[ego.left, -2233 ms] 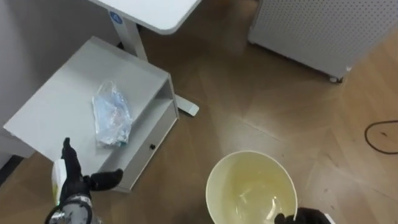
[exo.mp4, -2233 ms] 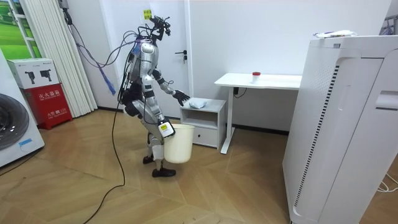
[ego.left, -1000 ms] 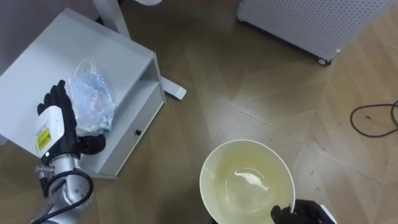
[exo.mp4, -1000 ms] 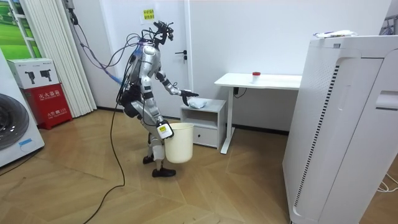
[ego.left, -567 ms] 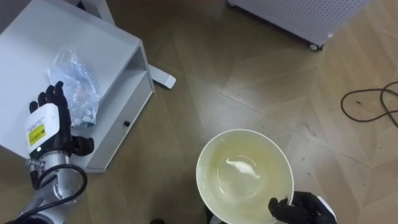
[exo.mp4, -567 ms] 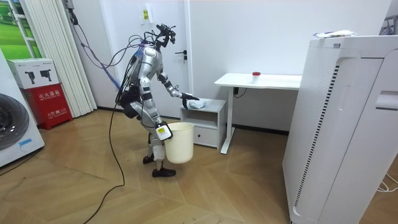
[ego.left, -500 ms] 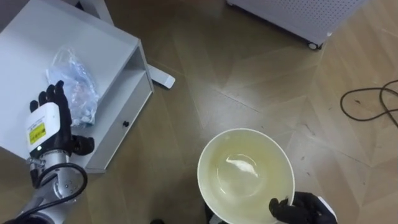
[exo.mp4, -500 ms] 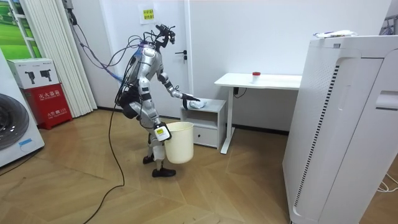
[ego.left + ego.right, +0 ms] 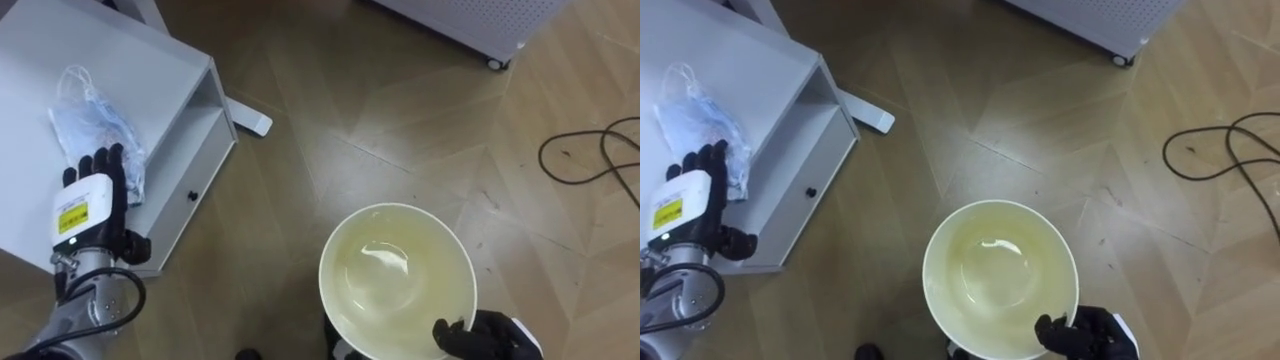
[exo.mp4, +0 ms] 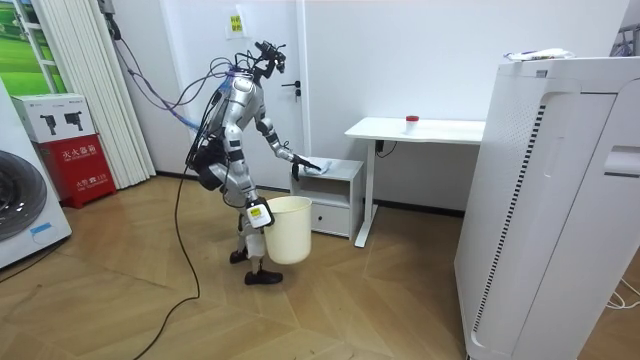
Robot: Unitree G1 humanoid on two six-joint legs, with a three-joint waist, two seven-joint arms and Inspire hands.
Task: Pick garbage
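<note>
Plastic bag point(image 9: 88, 120) lies on the cabinet point(image 9: 160, 55) top. Left hand point(image 9: 92, 205) has fingers straight and spread, tips on the bag's near end, probably set to close on it. Bucket point(image 9: 345, 300) hangs mouth-up beside the cabinet for the drop, with right hand point(image 9: 490, 337) curled over its rim.

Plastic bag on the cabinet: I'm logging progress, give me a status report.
Left hand open, fingers straight at near end of plastic bag. Right hand shut on bucket rim. Bag lies on white cabinet, not lifted.
</note>
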